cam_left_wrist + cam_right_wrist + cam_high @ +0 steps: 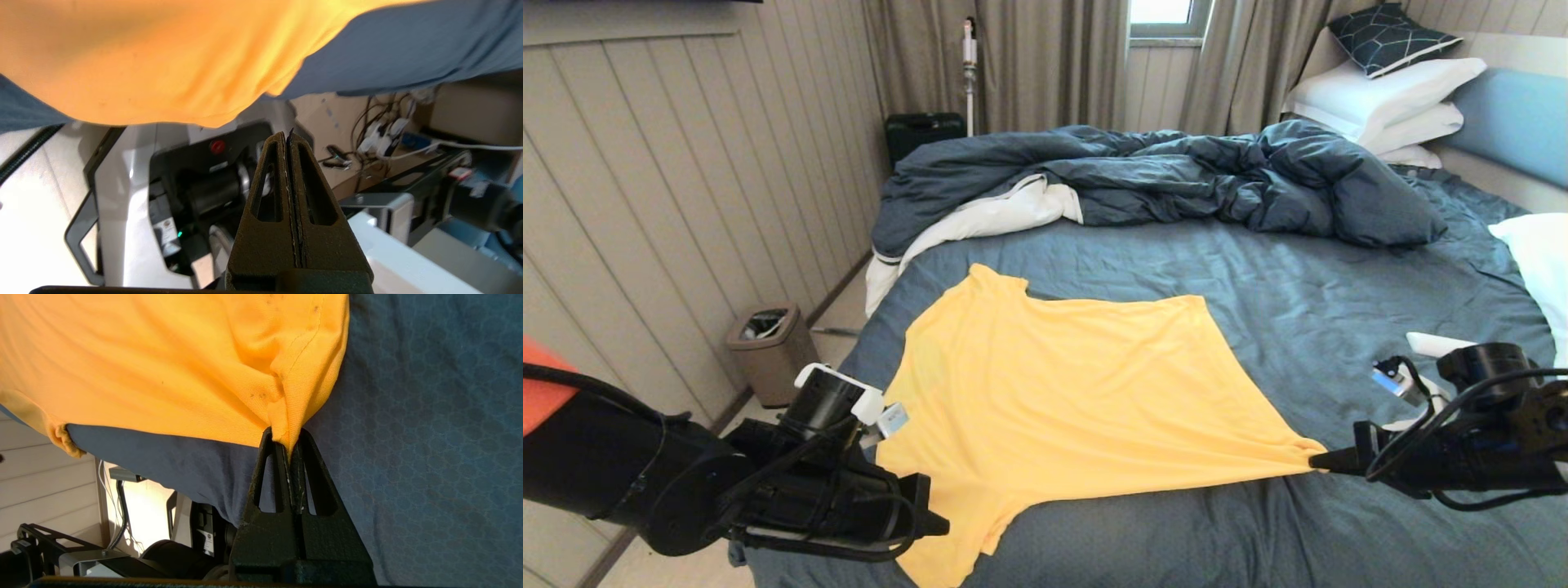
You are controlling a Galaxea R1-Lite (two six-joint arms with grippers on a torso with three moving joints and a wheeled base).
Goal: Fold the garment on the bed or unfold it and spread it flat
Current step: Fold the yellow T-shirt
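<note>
My left gripper [935,523] hangs at about seven o'clock of the scene, just off the near left edge of the bed [1339,327], its fingers [282,183] pressed flat together with nothing between them; the wrist view shows the tip just short of the drooping hem of the garment [1045,392], not touching it. Beyond that arm, at nine o'clock, a small bin [772,351] stands on the floor by the panelled wall. The yellow T-shirt lies spread over the dark blue-grey sheet in the middle of the scene, one sleeve reaching toward eleven o'clock and a lower part hanging over the near edge at six o'clock. Behind it, at twelve o'clock, the rumpled duvet [1176,180] is heaped, with white pillows [1388,106] at two o'clock. At four o'clock my right gripper [1319,462] is clenched on a corner of the shirt, the cloth drawn into a taut point between its fingertips [282,457].
</note>
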